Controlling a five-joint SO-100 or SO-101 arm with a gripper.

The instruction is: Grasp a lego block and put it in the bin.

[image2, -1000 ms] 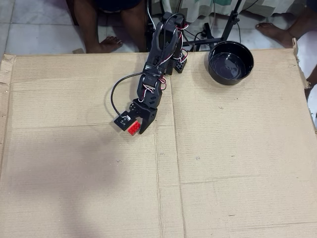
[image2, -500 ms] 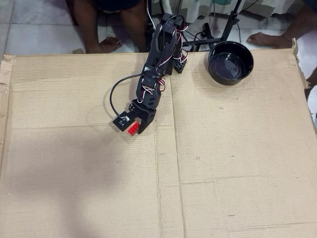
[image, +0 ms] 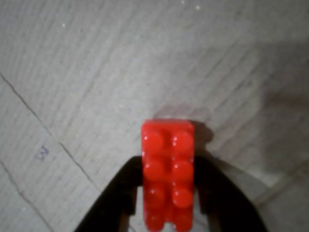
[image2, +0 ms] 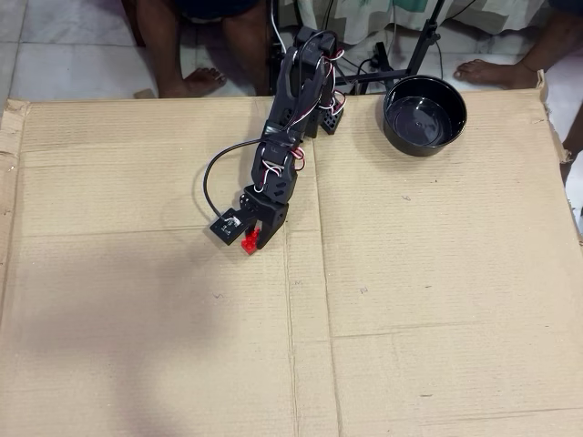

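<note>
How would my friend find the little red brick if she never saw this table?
Start at the big cardboard sheet and follow the black robot arm down to its gripper. The lego block sits between the fingers, the only bright red thing there.

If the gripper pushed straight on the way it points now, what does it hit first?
Probably the cardboard sheet. The gripper, shut on the red lego block, points down and toward the overhead view's bottom-left, where only bare cardboard shows. The black bowl lies the opposite way.
</note>
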